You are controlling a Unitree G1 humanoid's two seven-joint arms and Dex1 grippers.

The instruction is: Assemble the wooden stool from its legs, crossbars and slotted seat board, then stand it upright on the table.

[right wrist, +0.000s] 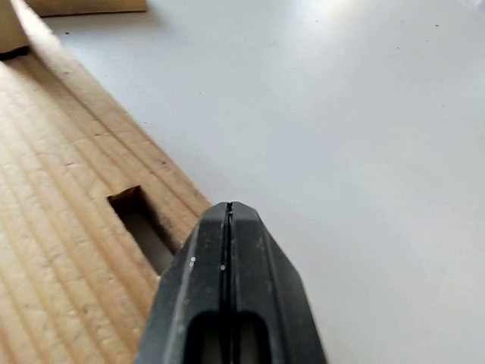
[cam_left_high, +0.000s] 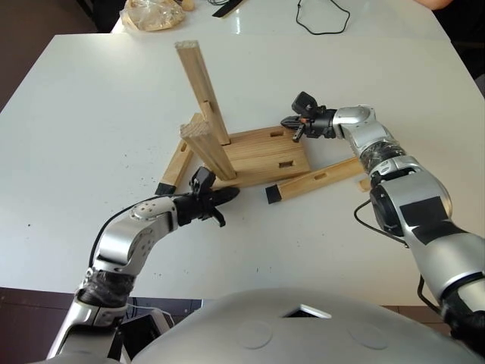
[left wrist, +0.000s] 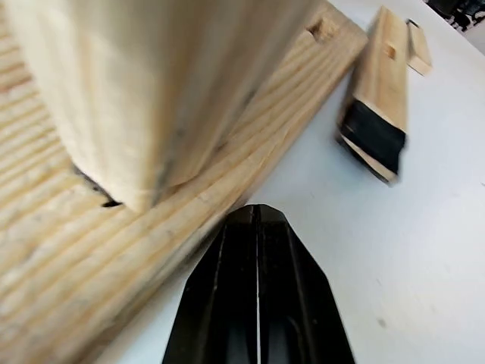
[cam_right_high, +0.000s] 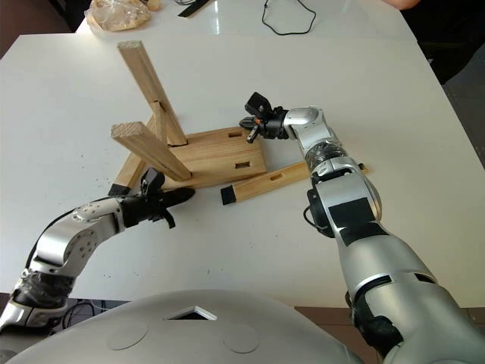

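1. Seat board [cam_left_high: 261, 155] lies flat on the tabletop [cam_left_high: 91, 114].
2. Loose leg [cam_left_high: 314, 180] lies beside its right edge, long axis slanting rightward, capped end nearer the left pincer [cam_left_high: 229, 194], which is pressed together and empty.
3. Right pincer [cam_left_high: 290, 122] is pressed together beside the far slot.

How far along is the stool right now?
Done: far leg and near leg stand in the flat seat board. In hand: nothing; left gripper, shut, is at the board's near edge, right gripper, shut, beside an empty slot. Left: the loose leg beside the board, the rest, then standing it upright.
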